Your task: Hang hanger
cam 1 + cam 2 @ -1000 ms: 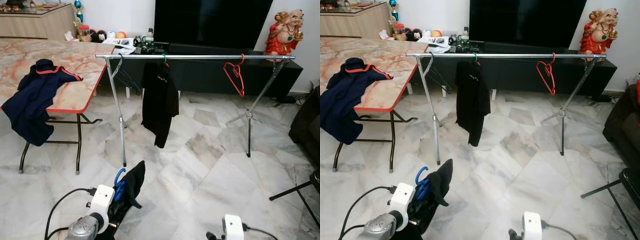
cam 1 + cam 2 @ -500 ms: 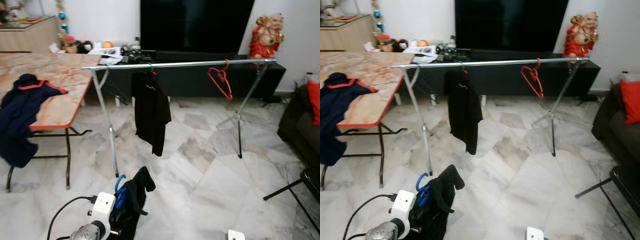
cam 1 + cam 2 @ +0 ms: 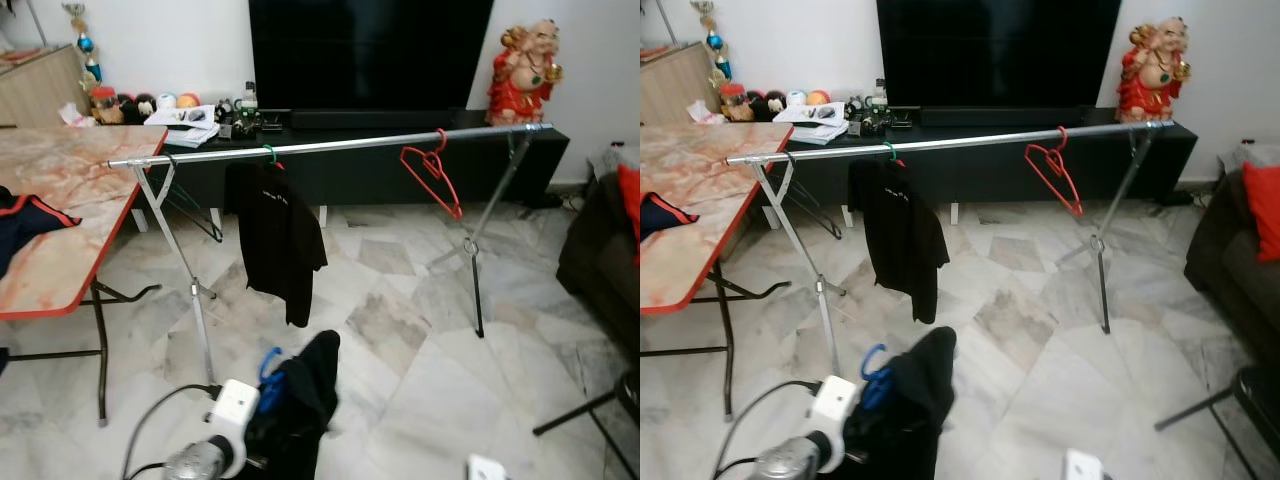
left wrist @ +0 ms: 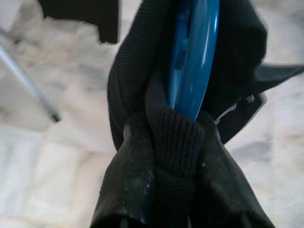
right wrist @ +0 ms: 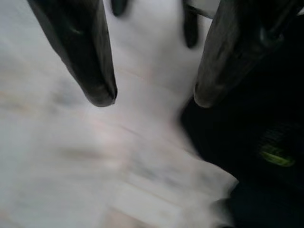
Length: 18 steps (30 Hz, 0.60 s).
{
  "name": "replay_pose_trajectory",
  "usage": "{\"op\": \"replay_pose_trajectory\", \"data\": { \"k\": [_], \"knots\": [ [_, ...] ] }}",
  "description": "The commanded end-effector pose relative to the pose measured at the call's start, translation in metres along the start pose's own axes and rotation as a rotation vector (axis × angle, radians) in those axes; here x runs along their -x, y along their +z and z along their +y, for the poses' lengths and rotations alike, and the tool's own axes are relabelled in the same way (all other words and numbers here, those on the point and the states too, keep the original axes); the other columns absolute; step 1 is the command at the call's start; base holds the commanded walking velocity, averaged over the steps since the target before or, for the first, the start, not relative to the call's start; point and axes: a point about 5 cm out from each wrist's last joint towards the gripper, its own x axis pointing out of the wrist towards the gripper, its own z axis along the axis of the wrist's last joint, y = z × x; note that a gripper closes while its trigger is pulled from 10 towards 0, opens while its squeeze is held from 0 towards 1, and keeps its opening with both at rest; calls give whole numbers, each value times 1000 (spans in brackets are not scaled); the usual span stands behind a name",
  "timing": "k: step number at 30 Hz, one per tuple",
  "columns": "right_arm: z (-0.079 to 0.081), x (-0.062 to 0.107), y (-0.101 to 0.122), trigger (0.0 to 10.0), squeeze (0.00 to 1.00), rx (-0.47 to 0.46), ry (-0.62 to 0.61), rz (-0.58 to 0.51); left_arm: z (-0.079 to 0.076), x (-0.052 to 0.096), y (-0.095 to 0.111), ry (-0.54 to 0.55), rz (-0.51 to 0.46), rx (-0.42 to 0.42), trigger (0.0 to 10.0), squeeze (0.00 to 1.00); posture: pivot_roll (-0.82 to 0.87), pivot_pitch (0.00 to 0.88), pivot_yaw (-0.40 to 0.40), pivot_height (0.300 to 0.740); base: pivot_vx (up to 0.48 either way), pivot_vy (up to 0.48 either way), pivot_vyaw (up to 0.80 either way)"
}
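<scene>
Left gripper (image 4: 164,190) clamped on a blue hanger (image 4: 194,57) draped with a black garment (image 3: 300,400), held low over the marble floor (image 3: 420,350), well short of the rail (image 3: 330,146). Right gripper (image 5: 152,95) spread wide above blurred floor, holding nothing. Compared with a second ago, camera swung rightward: table (image 3: 60,250) pushed toward the left edge, navy jacket (image 3: 25,220) mostly cut off, red cushion (image 3: 630,195) at the right edge. On the rail, three hangers: one grey (image 3: 185,195), one carrying a black shirt (image 3: 275,240), one red (image 3: 432,178). Fabric ribbing legible at the wrist, lost from the head.
</scene>
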Motion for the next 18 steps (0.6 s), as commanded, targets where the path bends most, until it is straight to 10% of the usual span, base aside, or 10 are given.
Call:
{"op": "replay_pose_trajectory", "data": {
  "k": [1,18],
  "knots": [
    [-20,5,-11,10000,0,-3,-54,32,-9,-8,18,-33,-61,-22,10000,0,117,0,-1,740,480,0,-631],
    [-20,5,-11,10000,0,5,-57,29,-13,-17,48,-103,-122,-84,10000,0,126,0,-3,740,480,0,0]
  ]
}}
